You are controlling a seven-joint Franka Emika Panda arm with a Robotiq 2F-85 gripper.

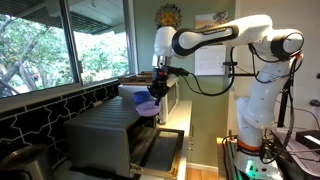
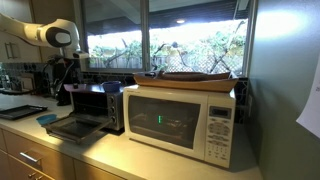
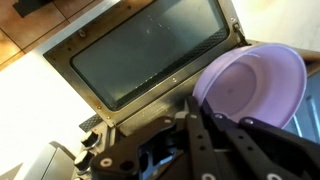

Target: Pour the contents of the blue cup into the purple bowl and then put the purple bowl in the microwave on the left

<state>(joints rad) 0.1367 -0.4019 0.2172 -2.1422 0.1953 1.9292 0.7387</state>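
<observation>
My gripper (image 3: pixel 200 118) is shut on the rim of the purple bowl (image 3: pixel 255 82), which looks empty in the wrist view. In an exterior view the bowl (image 1: pixel 148 106) hangs from the gripper (image 1: pixel 157 90) just above the open door of the dark small oven (image 1: pixel 105 135). The wrist view shows that door's glass (image 3: pixel 150 50) lying flat below the bowl. In an exterior view the gripper (image 2: pixel 64 82) is at the oven (image 2: pixel 97 105) on the left; the bowl is hard to make out there. A small blue thing (image 2: pixel 48 119), possibly the blue cup, sits on the counter beside the door.
A large white microwave (image 2: pixel 180 122) with a flat tray on top stands to the right of the dark oven. A black tray (image 2: pixel 22 112) lies on the counter at the left. Windows run behind the counter. The robot's base (image 1: pixel 255 110) stands by the counter's end.
</observation>
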